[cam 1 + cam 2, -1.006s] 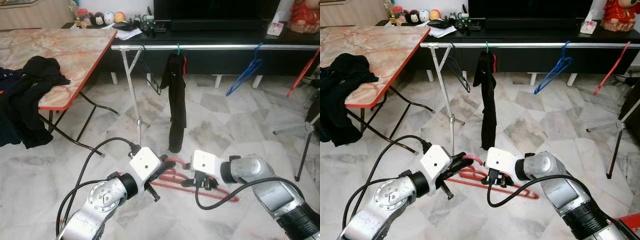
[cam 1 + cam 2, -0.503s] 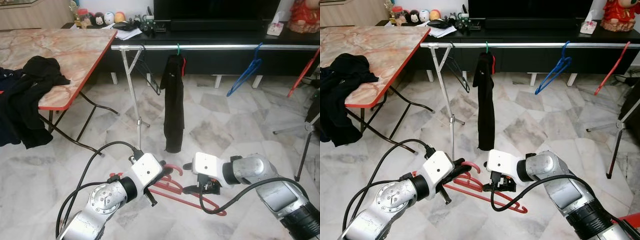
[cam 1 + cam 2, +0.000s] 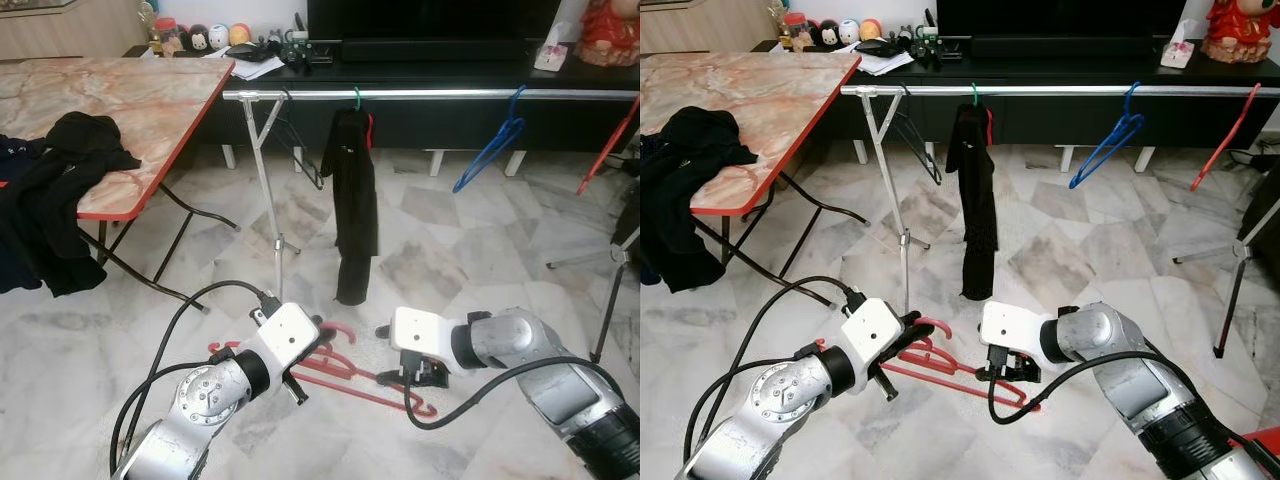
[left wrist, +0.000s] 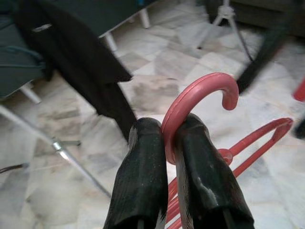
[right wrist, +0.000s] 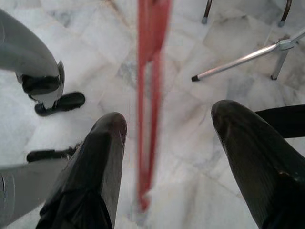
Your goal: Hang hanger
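marble floor is lying under a rail [image 3: 430, 94] waiting ahead. left gripper [image 4: 167, 157] is pinching the red hanger [image 3: 950, 365] at its hook, likely keeping the hook free to catch, while right gripper [image 5: 164, 157] is gaping around the frame.

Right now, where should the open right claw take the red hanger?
On the long bottom bar of the red hanger, closing from both sides. The left claw already pinches the hook's neck, and the bar runs straight between the right claw fingers.
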You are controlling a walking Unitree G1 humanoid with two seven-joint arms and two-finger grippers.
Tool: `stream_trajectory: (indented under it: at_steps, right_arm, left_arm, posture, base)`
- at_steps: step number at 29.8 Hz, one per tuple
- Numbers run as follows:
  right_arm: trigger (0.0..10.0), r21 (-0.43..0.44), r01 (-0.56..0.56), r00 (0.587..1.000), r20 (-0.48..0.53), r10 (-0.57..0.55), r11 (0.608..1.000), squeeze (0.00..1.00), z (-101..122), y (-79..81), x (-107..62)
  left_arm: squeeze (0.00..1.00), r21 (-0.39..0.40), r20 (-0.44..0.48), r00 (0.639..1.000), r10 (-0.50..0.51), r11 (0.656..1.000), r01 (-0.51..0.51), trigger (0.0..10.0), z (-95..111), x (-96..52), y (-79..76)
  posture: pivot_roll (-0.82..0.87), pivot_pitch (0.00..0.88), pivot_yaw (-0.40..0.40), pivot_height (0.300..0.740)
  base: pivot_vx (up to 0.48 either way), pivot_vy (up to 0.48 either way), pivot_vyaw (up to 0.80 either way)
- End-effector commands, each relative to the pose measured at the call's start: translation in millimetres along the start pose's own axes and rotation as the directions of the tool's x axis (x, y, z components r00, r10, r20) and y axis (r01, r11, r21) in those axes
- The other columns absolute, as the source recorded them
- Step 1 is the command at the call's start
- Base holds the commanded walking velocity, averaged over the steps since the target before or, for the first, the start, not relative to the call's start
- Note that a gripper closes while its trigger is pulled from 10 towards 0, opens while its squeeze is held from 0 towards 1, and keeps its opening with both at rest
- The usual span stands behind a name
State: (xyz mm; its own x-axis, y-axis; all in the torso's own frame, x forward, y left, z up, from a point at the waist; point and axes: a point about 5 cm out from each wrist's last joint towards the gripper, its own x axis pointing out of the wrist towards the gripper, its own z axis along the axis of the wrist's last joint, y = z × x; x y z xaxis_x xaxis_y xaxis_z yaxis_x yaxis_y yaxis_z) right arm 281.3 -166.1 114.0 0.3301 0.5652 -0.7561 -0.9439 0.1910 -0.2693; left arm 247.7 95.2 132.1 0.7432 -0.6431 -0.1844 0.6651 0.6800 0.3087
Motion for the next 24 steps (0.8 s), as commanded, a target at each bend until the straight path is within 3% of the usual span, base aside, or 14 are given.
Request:
stream_trajectory:
  at_steps: [1,5,10,14,24]
  right_arm:
    - [10.0,-0.033,-0.015,1.0,-0.019,0.014,0.999,0.0,2,4.2,1.0]
    - [10.0,-0.051,-0.011,0.998,-0.059,0.008,0.999,0.0,-4,4.3,2.3]
    - [10.0,-0.068,0.025,0.995,-0.092,-0.031,0.997,0.0,-9,0.7,3.4]
    - [10.0,-0.081,0.071,0.99,-0.116,-0.08,0.994,0.0,-11,-5.0,4.5]
    - [10.0,-0.092,0.089,0.988,-0.12,-0.1,0.992,0.0,-12,-8.4,5.6]
  left_arm:
    - [0.0,-0.011,0.005,0.999,0.037,0.999,-0.037,0.0,2,-0.3,6.8]
    - [0.0,-0.062,0.028,0.997,0.066,0.996,-0.064,0.0,7,0.1,11.5]
    - [0.0,-0.113,0.061,0.998,0.029,0.993,-0.022,0.0,12,-1.4,8.4]
    - [0.0,-0.131,0.075,0.996,-0.043,0.99,0.053,0.0,14,-3.9,2.0]
    - [0.0,-0.143,0.079,0.993,-0.09,0.985,0.101,0.0,15,-5.4,0.1]
  posture:
    - [-0.1,0.06,0.03,0.74]
    - [-0.1,0.059,0.029,0.74]
    - [-0.1,0.059,0.028,0.74]
    - [-0.1,0.06,0.028,0.74]
    - [-0.1,0.059,0.029,0.74]
  base:
    - [0.0,0.0,0.0]
    - [0.0,0.0,0.0]
    - [0.0,0.0,0.0]
    - [0.0,0.0,0.0]
    - [0.0,0.0,0.0]
